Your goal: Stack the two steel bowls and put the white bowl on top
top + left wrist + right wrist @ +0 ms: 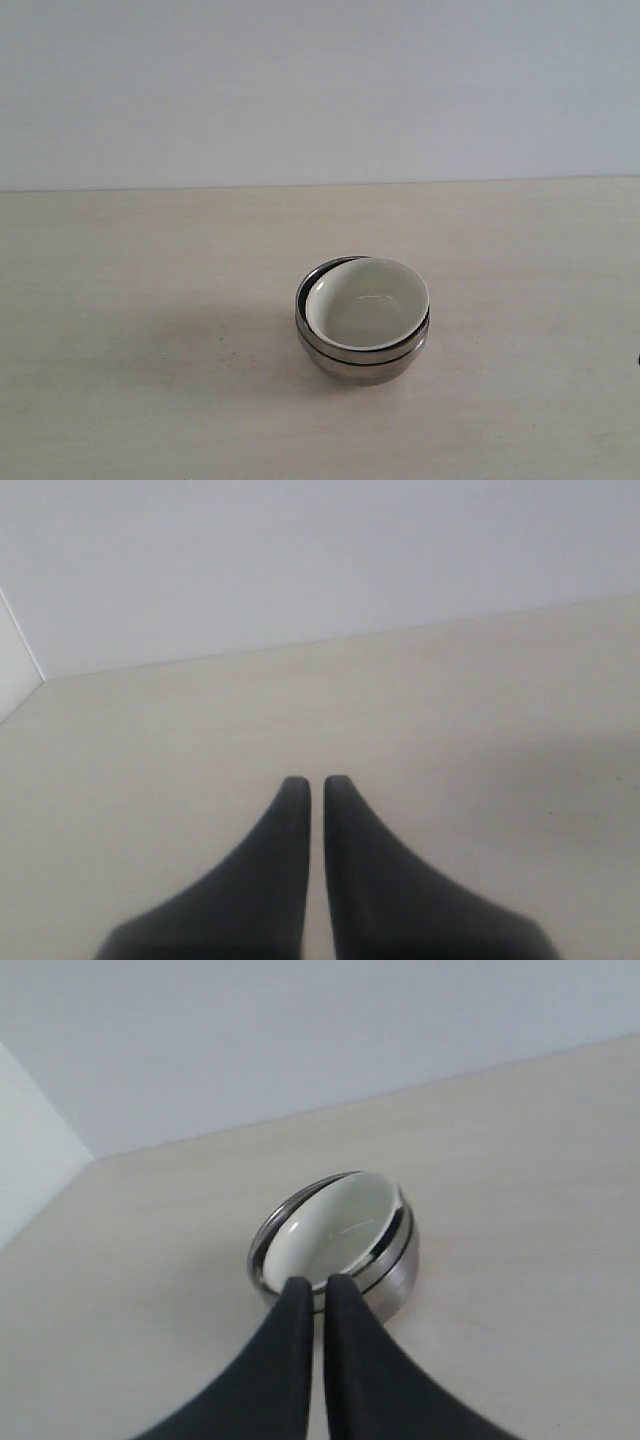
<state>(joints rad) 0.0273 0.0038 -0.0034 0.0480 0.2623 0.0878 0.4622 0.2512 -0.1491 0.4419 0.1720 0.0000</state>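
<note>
Bowls stood stacked just right of centre in the lower half of the exterior frame, the white bowl nested off-centre in the two steel bowls on the table. The left gripper and right gripper were both closed on nothing, clear of the stack. The glossy white bowl looked slippery and chippable, the steel rigid and probably light; any regrasp would best pinch a rim, one finger inside, one outside.
</note>
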